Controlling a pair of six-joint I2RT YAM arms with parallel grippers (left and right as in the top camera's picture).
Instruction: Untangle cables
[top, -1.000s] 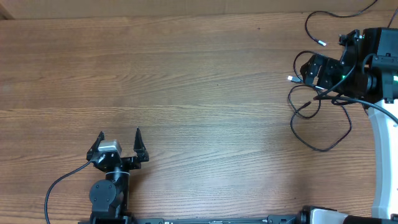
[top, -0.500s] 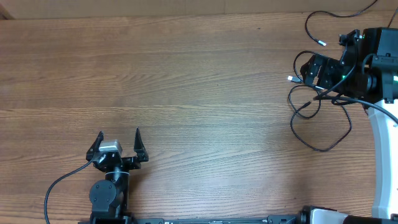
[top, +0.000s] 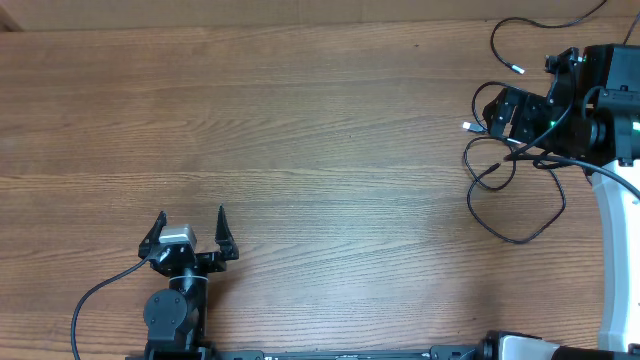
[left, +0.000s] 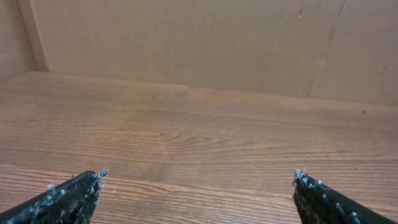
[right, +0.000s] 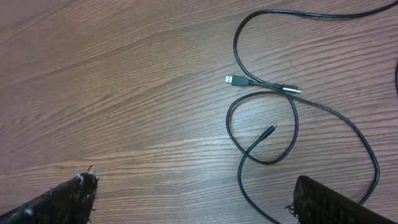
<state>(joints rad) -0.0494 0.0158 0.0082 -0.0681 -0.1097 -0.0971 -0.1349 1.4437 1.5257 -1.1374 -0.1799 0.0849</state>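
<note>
Thin black cables (top: 520, 205) lie in loose, crossing loops at the right side of the table. One silvery plug tip (top: 466, 126) lies left of my right gripper, and another cable (top: 500, 40) curls at the far right corner. In the right wrist view the cables (right: 292, 124) cross near a USB plug (right: 233, 79), and a small plug (right: 272, 129) lies inside the loop. My right gripper (top: 503, 112) (right: 196, 193) is open and empty above the cables. My left gripper (top: 192, 222) (left: 198, 177) is open and empty at the front left, far from the cables.
A brown cardboard wall (left: 186, 37) stands along the far edge of the wooden table (top: 300, 150). The left arm's own thick black wire (top: 95, 295) curves at the front left. The right arm's white link (top: 615, 230) runs down the right edge.
</note>
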